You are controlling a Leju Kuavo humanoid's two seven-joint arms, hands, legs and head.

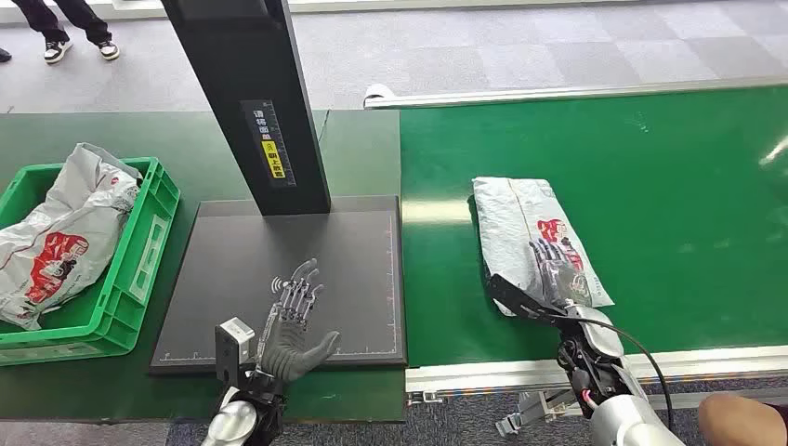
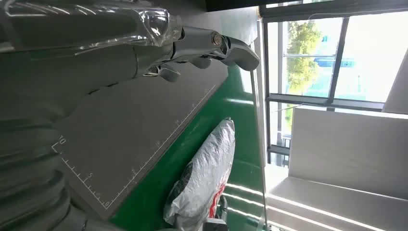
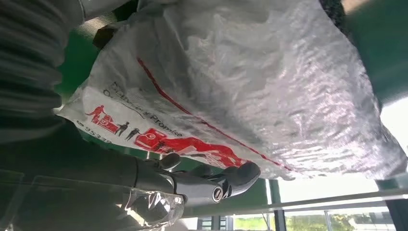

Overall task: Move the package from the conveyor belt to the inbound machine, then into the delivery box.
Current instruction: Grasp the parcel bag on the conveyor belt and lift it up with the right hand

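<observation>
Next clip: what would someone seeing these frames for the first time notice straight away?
A grey package with red print lies on the bright green belt, with the right robot hand resting on its near end. The left robot hand hovers open over the dark scanner plate under a black post. At far left, a green crate holds another grey bag.

right hand [image 1: 555, 263]: fingers partly hidden on package [image 1: 534, 232] | grip on it unclear | package label print beside thumb too blurred to read
</observation>
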